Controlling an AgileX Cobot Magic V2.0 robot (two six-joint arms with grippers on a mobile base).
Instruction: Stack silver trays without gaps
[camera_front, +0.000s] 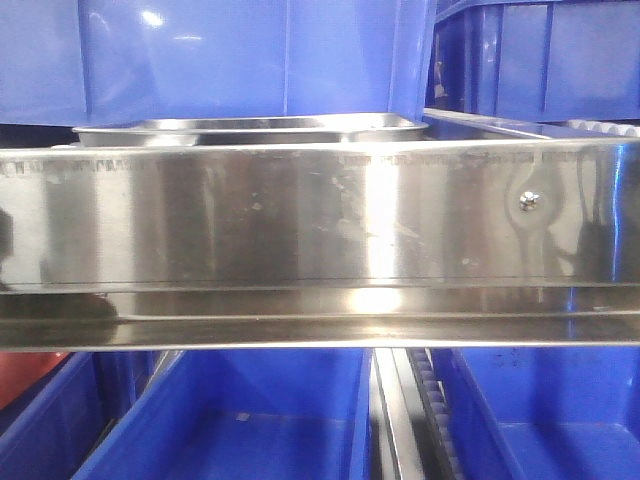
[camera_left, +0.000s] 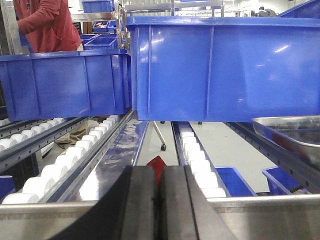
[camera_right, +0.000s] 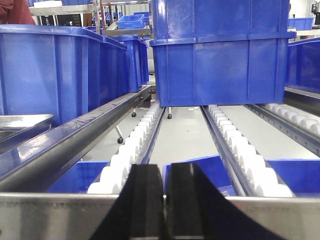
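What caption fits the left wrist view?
Shut left gripper faces blue bins above roller rails; silver tray at right.

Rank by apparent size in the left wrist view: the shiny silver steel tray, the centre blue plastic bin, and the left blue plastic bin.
1. centre blue plastic bin
2. left blue plastic bin
3. shiny silver steel tray, cut off by the frame edge, so only its visible part ranks.
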